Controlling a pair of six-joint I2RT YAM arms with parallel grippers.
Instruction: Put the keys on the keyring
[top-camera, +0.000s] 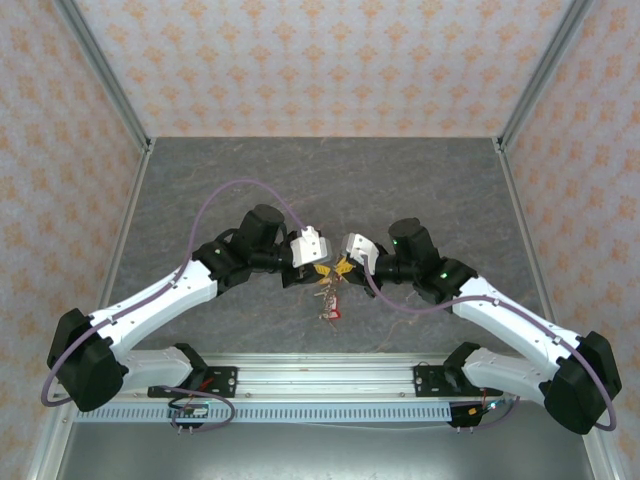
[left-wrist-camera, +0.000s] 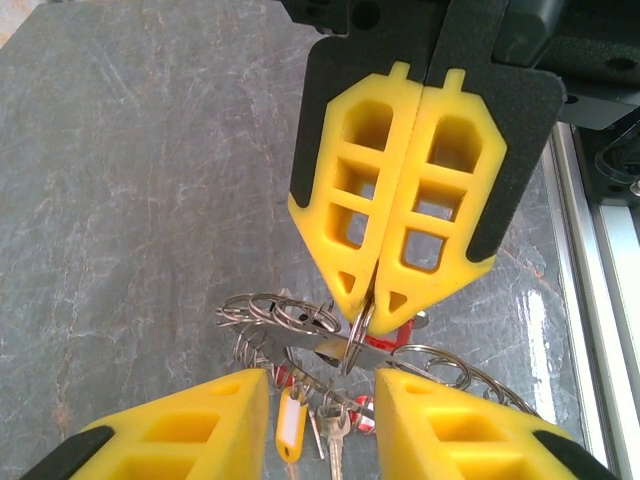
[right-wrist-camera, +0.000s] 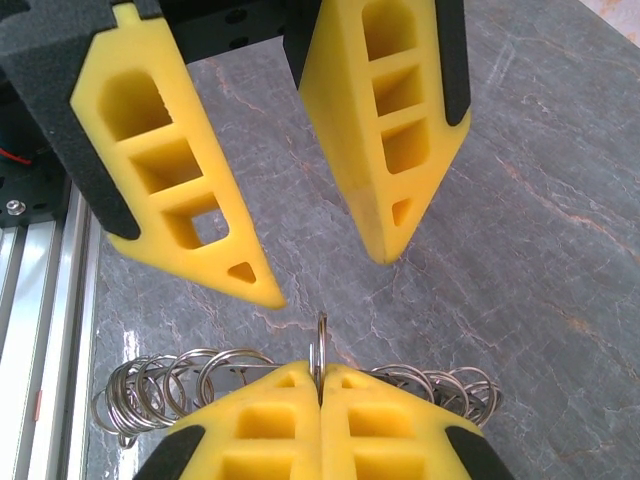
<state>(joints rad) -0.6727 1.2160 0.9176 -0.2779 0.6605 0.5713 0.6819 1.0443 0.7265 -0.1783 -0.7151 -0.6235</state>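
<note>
Over the middle of the table (top-camera: 200, 200), a shade toward its near edge, my two claws meet nose to nose. My right claw (left-wrist-camera: 370, 295) is clamped tight, pads together, pinching the keyring (left-wrist-camera: 275, 312) edge-on by one thin loop, with its coils fanning out to both sides of the pinch. My left claw (right-wrist-camera: 323, 272) stands partway apart, holding nothing, tips just short of that loop. The keys (left-wrist-camera: 335, 440) dangle in a bunch beneath the ring, between my left fingers; whether the lowest touches the table I cannot tell. The job now, as I read it: hold the right grip dead steady so the loop does not twist, bring the left tips onto a single key rather than the clump, and close on its head; small slow moves, because any tug will swing the lot. Around me, the patterned walls (top-camera: 60, 150) stand well back, the metal rail (top-camera: 320, 380) runs along the near edge, and the purple cable (top-camera: 232, 188) arcs over my left arm, apart from the work. What's really in the way is small: the red tags (left-wrist-camera: 395, 335) and a yellow tag (left-wrist-camera: 290, 425) among the keys, crowding the spot where my tips must go
</note>
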